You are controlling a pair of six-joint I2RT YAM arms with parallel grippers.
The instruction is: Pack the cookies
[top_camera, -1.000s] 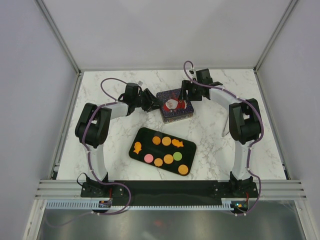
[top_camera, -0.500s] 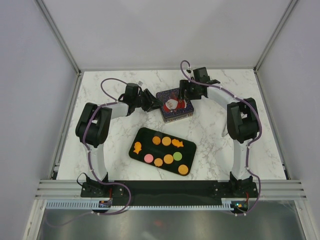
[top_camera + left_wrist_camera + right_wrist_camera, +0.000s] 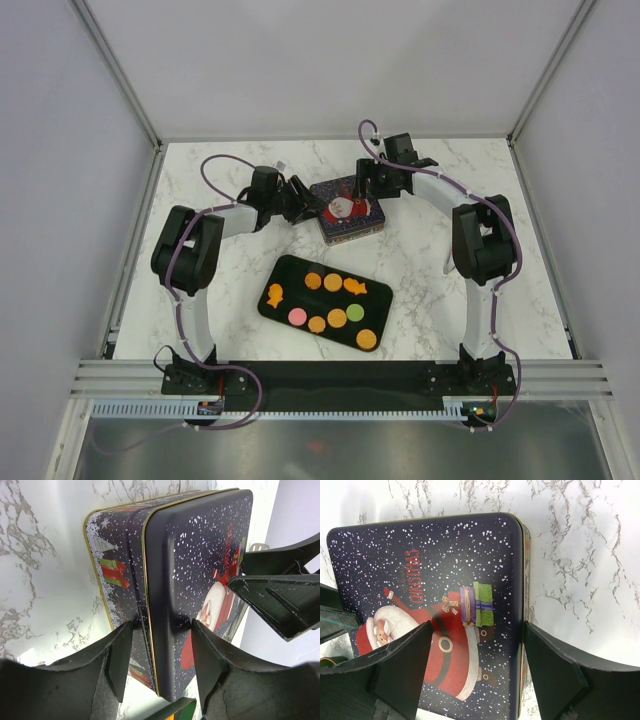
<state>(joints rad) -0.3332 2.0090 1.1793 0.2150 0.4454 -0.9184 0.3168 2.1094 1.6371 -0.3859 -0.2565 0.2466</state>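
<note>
Several cookies (image 3: pixel 333 283), round orange, pink and green ones plus two orange fish shapes, lie on a black tray (image 3: pixel 285 267) in the middle of the table. Behind it stands a closed dark-blue Christmas tin (image 3: pixel 348 210) with a Santa on its lid (image 3: pixel 200 555) (image 3: pixel 430 580). My left gripper (image 3: pixel 303 203) (image 3: pixel 161 625) is open, its fingers straddling the lid's left rim with small gaps either side. At the tin's far edge, my right gripper (image 3: pixel 368 188) (image 3: pixel 477 625) is wide open, one finger over the Santa and the other just past the tin's side.
White marble tabletop (image 3: pixel 430 270) ringed by grey enclosure walls. The right gripper's fingers (image 3: pixel 280 595) show across the tin in the left wrist view. Both arm bases sit at the near edge.
The left jaws have spread a little wider around the lid's rim. The right gripper has crept slightly toward the tin's far edge. The tin has shifted slightly left; the tray stays put.
</note>
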